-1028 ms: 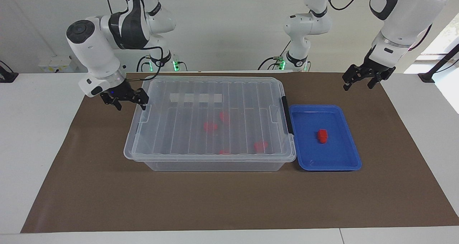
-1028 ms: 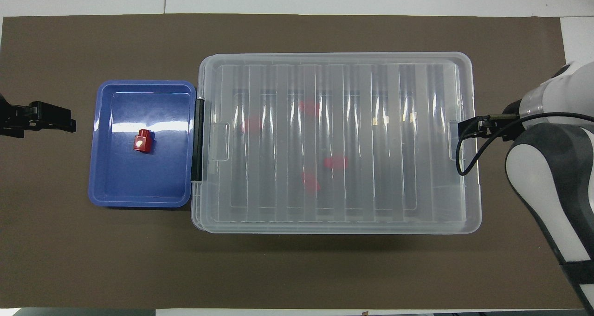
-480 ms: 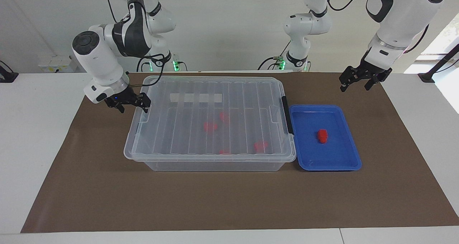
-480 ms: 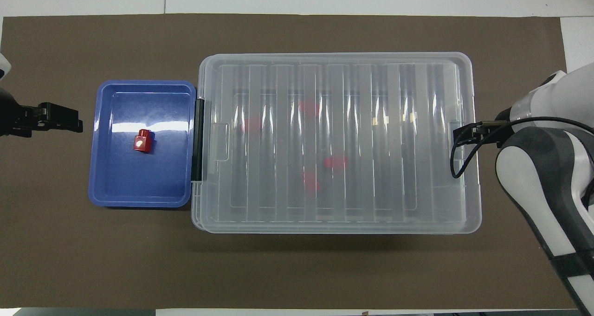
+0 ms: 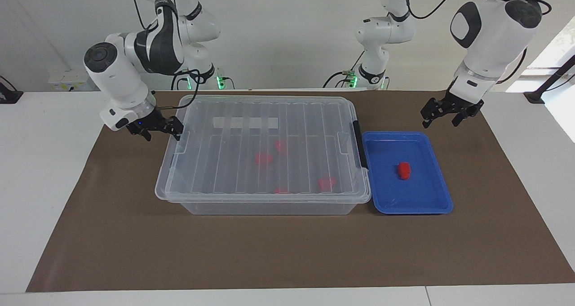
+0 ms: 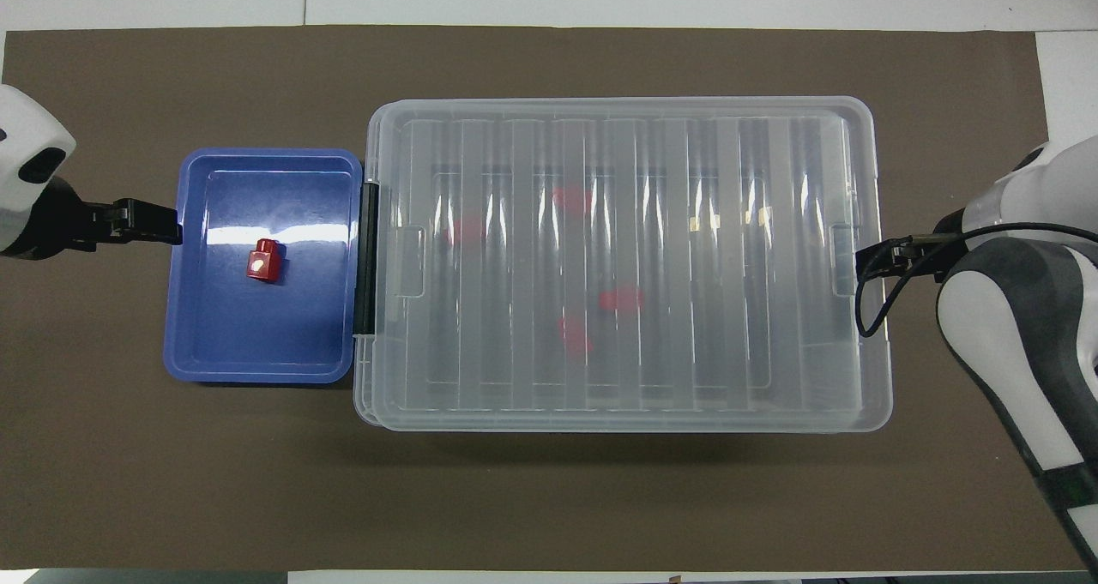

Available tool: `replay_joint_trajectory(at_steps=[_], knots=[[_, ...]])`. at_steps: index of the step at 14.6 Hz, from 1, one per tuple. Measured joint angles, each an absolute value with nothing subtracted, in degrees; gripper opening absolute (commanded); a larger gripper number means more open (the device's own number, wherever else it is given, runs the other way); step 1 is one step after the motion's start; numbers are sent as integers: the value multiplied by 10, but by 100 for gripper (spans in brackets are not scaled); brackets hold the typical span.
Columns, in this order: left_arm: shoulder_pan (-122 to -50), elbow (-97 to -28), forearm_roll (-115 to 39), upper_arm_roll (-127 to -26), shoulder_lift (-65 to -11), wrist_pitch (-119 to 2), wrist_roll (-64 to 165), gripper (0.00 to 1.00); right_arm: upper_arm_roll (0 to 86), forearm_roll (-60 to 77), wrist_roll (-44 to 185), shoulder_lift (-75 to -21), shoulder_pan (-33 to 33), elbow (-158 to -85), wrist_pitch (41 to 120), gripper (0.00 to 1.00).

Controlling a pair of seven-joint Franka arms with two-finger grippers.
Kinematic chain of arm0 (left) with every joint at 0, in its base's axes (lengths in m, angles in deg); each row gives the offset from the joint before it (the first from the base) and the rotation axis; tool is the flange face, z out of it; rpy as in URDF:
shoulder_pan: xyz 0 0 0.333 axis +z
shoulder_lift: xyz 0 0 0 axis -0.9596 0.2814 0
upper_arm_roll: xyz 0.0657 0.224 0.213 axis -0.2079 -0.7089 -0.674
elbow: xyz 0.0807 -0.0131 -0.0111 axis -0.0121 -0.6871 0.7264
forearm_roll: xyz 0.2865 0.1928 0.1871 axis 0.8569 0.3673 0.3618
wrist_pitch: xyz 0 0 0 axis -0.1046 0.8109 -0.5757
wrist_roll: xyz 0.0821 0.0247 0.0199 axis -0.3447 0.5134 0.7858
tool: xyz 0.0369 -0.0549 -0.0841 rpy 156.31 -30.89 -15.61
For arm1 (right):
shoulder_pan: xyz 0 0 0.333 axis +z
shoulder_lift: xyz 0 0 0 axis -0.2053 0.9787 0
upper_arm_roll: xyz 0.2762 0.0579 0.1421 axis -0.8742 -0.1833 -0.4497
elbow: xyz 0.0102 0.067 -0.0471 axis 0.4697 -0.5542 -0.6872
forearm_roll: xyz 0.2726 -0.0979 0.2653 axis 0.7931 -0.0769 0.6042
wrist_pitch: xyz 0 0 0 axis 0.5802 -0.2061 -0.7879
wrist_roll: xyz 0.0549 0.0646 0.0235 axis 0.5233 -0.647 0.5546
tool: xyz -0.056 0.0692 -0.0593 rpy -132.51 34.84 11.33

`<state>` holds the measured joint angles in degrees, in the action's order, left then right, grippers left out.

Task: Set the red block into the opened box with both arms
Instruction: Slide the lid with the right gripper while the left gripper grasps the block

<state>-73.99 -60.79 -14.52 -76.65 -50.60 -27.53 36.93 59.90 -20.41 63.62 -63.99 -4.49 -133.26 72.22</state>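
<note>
Both grippers have shifted since a moment ago: your left gripper (image 5: pixel 440 116) has come down toward the blue tray (image 5: pixel 438 198), and your right gripper (image 5: pixel 155 128) has come down slightly at the box's short end. Your left arm reaches in with a bent elbow, wrist angled down, fingers (image 5: pixel 424 122) spread and empty, hanging above the mat just beside the tray's outer edge. Your right arm folds low, its fingers (image 5: pixel 179 134) released and holding nothing, just off the box's short end near the middle of the lid's edge; you cannot tell whether they touch the rim. You see the red block (image 5: pixel 404 170) lying in the tray, well clear of every tray wall. Tray and box sit side by side, the black latch (image 5: pixel 358 144) touching the tray's edge. With its ribbed lid on, the box shows several red pieces (image 5: pixel 264 158) inside. A brown mat (image 5: pixel 269 252) covers the white desk, with wide bare room on the side farther from the robots; a pale wall stands at the robots' back.
</note>
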Motion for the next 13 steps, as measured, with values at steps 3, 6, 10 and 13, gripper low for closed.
replay_joint_trajectory(at_steps=[3, 6, 10, 13], knots=[[-740, -674, -145, -766, -505, -348, 368, 100, 599, -215, 653, -643, -62, -1335, 722, 100], [-740, -736, -145, -765, -494, -425, 367, 100, 600, -224, 679, -643, -80, -1336, 728, 100], [-744, -769, -145, -763, -456, -496, 367, 100, 600, -227, 730, -643, -117, -1336, 738, 100], [-750, -791, -145, -761, -429, -564, 367, 100, 601, -228, 750, -643, -134, -1336, 738, 100]])
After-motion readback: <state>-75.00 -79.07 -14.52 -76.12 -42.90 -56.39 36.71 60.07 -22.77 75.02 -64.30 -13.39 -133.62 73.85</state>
